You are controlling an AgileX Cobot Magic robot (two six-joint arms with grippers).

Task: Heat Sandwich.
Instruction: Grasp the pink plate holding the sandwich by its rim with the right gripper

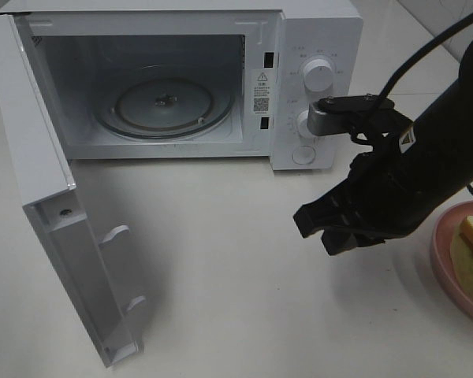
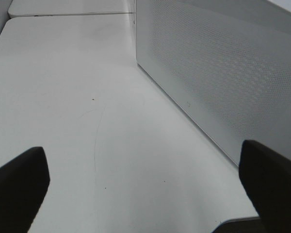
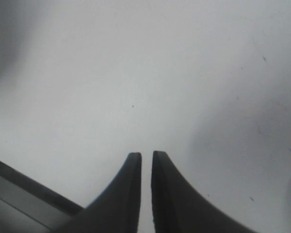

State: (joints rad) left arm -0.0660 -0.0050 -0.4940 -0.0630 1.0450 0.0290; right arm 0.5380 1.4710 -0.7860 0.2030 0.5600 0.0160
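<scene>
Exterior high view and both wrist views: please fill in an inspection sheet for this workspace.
Surface: white table, bare, with faint scratches.
Job's things: sandwich on a pink plate at the right edge, partly cropped; microwave with its door open and its glass turntable empty.
Clutter: nothing seen.
Grippers: left gripper wide open and empty, beside the microwave's side wall; right gripper empty, jaws nearly together, over the table.
Cables: black cable running off the right arm.
Surroundings: nothing seen.
</scene>
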